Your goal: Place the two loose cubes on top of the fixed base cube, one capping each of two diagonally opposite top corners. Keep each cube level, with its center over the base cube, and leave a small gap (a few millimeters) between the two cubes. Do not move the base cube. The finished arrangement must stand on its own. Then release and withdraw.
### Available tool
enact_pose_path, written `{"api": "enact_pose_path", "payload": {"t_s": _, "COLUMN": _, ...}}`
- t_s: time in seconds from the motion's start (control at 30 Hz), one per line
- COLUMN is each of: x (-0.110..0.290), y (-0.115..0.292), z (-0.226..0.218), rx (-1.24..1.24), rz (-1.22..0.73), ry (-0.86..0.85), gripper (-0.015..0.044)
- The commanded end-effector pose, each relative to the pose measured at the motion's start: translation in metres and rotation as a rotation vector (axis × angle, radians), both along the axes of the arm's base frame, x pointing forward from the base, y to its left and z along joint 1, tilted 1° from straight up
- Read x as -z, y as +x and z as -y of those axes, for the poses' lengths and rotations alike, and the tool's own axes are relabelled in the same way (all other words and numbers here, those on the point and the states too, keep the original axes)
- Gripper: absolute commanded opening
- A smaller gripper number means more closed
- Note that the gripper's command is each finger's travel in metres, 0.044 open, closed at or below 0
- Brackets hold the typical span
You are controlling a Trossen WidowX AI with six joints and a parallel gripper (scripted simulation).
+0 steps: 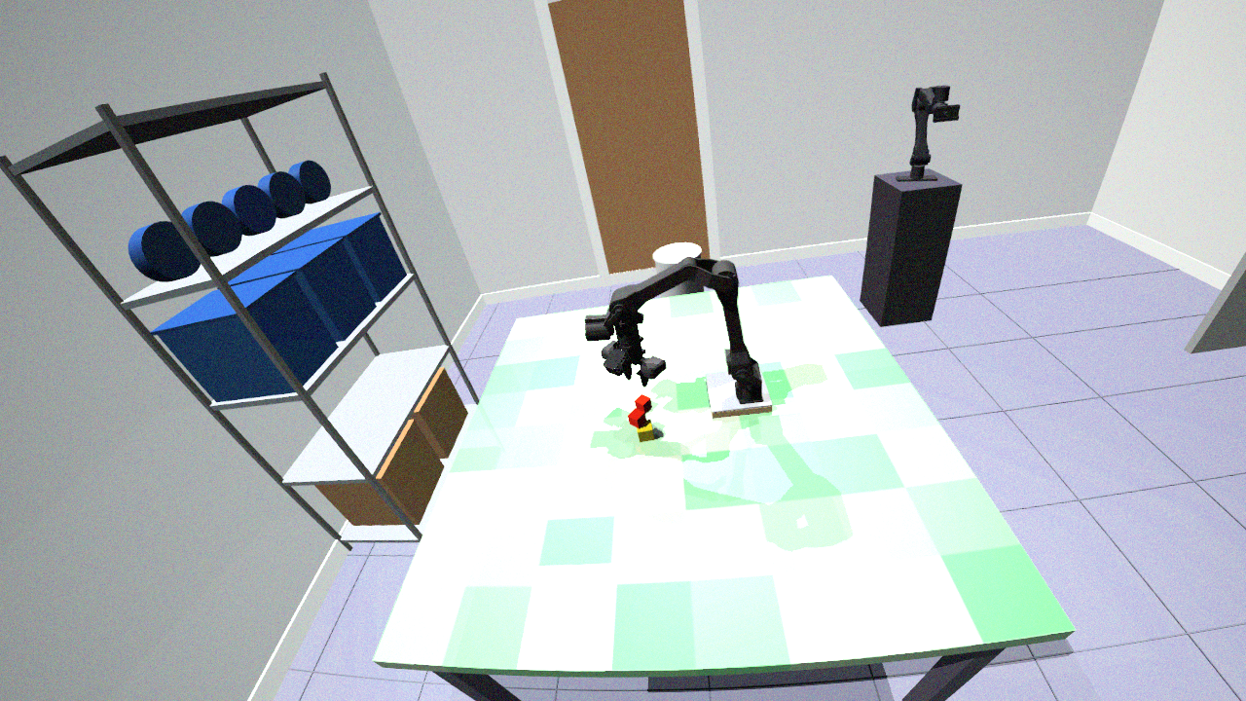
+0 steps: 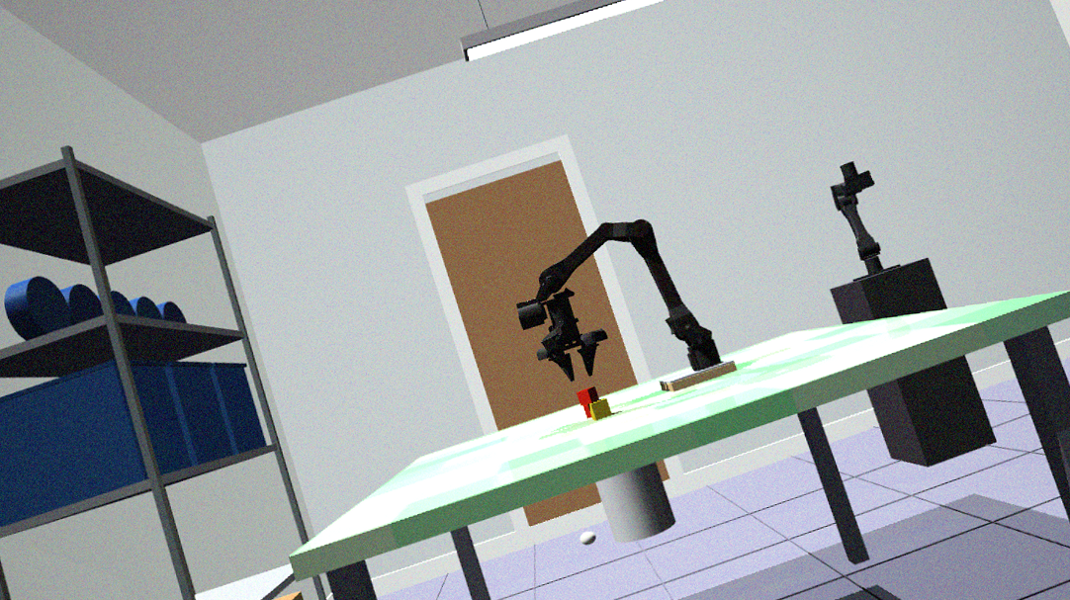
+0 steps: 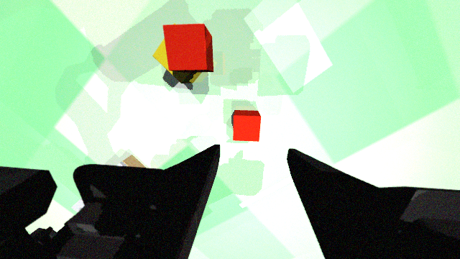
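Observation:
The yellow base cube (image 1: 645, 433) (image 2: 600, 409) (image 3: 159, 56) stands on the table (image 1: 496, 540) (image 2: 470, 492). One red cube (image 1: 638, 418) (image 2: 587, 396) (image 3: 187, 48) sits on top of it, looks level and is turned relative to it. It hides much of the base's top; yellow shows at its left and below it in the wrist view. The other red cube (image 1: 642, 401) (image 2: 586, 411) (image 3: 246, 128) lies on the table behind the base, partly hidden in the exterior view. My gripper (image 1: 636, 380) (image 2: 582, 376) (image 3: 253, 151) is open and empty, above the cubes. In the wrist view the table cube shows just beyond the fingertips.
The arm's mounting plate (image 1: 722, 400) (image 2: 698, 376) is right of the cubes on the table. A shelf rack (image 1: 255, 333) (image 2: 86, 229) stands at the left. A second arm (image 1: 920, 130) (image 2: 852, 215) is on a dark pedestal (image 1: 910, 252) away from the table.

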State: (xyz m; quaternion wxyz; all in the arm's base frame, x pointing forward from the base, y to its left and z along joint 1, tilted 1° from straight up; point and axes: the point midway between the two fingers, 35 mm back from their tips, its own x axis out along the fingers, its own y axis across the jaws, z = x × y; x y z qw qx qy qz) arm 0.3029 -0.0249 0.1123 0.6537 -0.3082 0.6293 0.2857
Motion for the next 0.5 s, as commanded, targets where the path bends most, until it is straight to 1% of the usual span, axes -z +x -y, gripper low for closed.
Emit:
{"api": "enact_pose_path", "payload": {"t_s": 0.0, "x": 0.032, "y": -0.003, "z": 0.001, "rx": -0.008, "rz": -0.016, "ry": -0.002, "gripper": 0.0265}}
{"api": "enact_pose_path", "payload": {"t_s": 0.17, "x": 0.034, "y": -0.003, "z": 0.001, "rx": -0.008, "rz": -0.016, "ry": -0.002, "gripper": 0.0265}}
{"api": "enact_pose_path", "payload": {"t_s": 0.33, "x": 0.047, "y": -0.002, "z": 0.001, "rx": -0.008, "rz": -0.016, "ry": -0.002, "gripper": 0.0265}}
{"api": "enact_pose_path", "payload": {"t_s": 0.47, "x": 0.048, "y": -0.002, "z": 0.001, "rx": -0.008, "rz": -0.016, "ry": -0.002, "gripper": 0.0265}}
